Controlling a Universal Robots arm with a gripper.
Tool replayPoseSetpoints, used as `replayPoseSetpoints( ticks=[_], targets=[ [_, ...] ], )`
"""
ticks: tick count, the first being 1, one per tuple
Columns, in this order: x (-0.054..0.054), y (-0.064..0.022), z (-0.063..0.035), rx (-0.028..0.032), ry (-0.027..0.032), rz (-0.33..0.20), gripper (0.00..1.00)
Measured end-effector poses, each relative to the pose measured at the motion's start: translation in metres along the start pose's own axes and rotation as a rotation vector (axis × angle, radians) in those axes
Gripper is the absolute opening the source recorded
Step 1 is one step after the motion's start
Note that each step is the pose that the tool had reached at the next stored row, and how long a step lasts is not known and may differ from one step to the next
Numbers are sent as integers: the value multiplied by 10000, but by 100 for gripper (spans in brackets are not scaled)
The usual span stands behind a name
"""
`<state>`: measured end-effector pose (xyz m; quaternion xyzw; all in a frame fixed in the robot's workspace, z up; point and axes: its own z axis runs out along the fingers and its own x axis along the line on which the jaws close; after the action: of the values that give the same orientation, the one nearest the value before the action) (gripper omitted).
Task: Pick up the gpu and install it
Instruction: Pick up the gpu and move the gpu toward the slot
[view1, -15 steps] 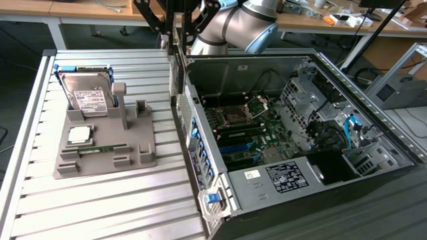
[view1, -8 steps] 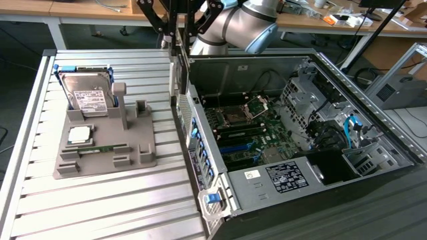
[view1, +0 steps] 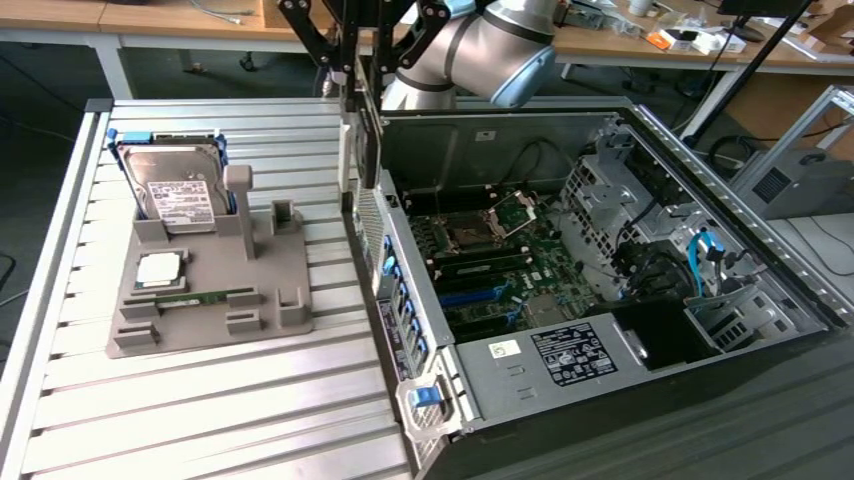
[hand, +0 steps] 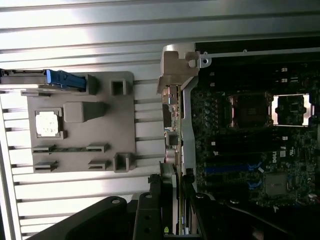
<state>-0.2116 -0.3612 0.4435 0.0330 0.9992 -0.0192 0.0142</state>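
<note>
The gpu (view1: 355, 140) hangs edge-on from my gripper (view1: 360, 75), its narrow silver bracket pointing down beside the rear wall of the open computer case (view1: 481, 150). In the wrist view the thin dark gpu (hand: 172, 125) runs away from my gripper (hand: 172, 187). Its black fingers (hand: 154, 200) are shut on either side of it. The silver bracket (hand: 177, 65) sits at the card's far end, over the case's edge. The motherboard (view1: 494, 260) with its blue slots (hand: 225, 168) lies just beside the card, inside the case.
A grey parts holder (view1: 287, 310) on the slatted aluminium table (view1: 200, 420) carries an upright hard drive (view1: 180, 195), a processor chip (view1: 160, 268) and a green memory stick (view1: 187, 297). Drive cages and cables fill the case's side toward the exterior view's right.
</note>
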Motion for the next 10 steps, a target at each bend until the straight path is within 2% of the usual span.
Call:
replayPoseSetpoints(
  ticks=[2,6,10],
  targets=[
    [-2,-1,1,-77,5,3,27],
    [-4,-3,3,-165,10,6,27],
    [-7,-3,4,-186,13,5,27]
  ],
)
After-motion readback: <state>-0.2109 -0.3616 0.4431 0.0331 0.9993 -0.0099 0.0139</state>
